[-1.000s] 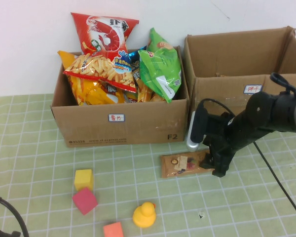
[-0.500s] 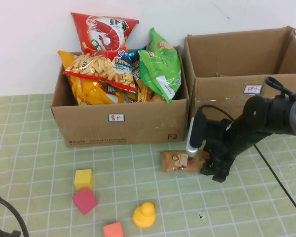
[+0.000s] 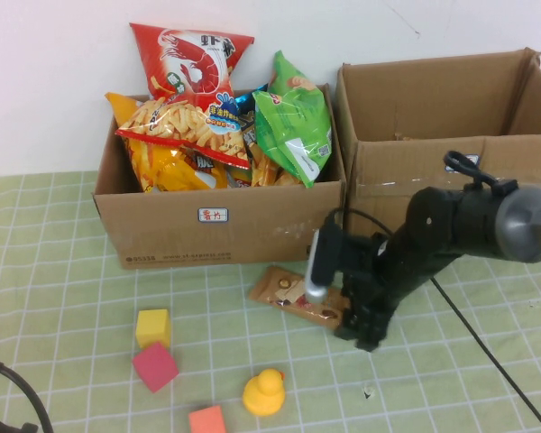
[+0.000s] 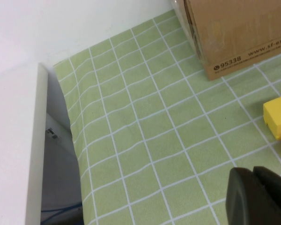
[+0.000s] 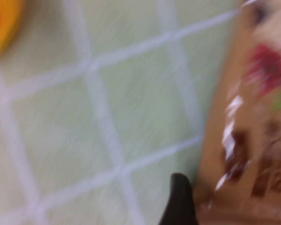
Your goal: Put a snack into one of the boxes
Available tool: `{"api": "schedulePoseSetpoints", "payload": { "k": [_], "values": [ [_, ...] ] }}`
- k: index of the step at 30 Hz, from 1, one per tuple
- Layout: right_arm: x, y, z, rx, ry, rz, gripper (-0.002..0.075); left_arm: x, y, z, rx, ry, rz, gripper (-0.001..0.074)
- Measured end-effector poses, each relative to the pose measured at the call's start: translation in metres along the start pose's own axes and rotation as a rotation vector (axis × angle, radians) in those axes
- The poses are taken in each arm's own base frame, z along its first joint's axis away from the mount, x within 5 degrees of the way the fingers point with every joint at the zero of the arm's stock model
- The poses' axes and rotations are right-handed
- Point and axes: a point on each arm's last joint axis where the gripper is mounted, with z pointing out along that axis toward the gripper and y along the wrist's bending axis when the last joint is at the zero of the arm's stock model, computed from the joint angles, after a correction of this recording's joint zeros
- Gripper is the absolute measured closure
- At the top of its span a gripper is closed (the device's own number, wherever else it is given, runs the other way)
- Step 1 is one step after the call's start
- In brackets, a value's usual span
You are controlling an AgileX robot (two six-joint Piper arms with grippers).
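A brown snack bar packet [image 3: 293,293] lies slanted on the green checked cloth in front of the left cardboard box [image 3: 216,236], which is piled with chip bags. My right gripper [image 3: 344,314] is down at the packet's right end, jaws open wide. In the right wrist view one dark fingertip [image 5: 180,201] stands against the packet's [image 5: 253,140] edge; the other finger is out of frame. The second box [image 3: 406,176] at the right back shows nothing inside. My left gripper [image 4: 258,197] is shut with nothing in it, high over the cloth at the near left.
A yellow cube [image 3: 152,327], a red cube [image 3: 154,366], an orange cube [image 3: 206,420] and a yellow duck [image 3: 263,393] lie on the cloth near the front. The right arm's cable [image 3: 487,334] trails across the cloth at the right.
My right gripper has moved left and nearer along the cloth. The snack packet has slid left with it and turned to a slant. The left arm has not moved.
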Motion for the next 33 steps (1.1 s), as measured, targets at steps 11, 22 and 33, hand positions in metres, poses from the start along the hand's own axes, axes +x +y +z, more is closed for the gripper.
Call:
{"api": "schedulePoseSetpoints", "payload": {
  "k": [11, 22, 33],
  "values": [
    [-0.016, -0.018, 0.012, 0.050, -0.048, 0.197, 0.0225, 0.000, -0.001, 0.000, 0.011, -0.006, -0.011, 0.0737],
    [-0.018, -0.016, 0.017, 0.013, -0.066, 0.214, 0.0225, -0.001, -0.002, 0.000, 0.022, -0.012, -0.012, 0.0737],
    [-0.016, -0.016, 0.017, 0.012, -0.040, 0.318, 0.0188, -0.001, -0.002, 0.000, 0.022, -0.012, -0.012, 0.0737]
  ]
}}
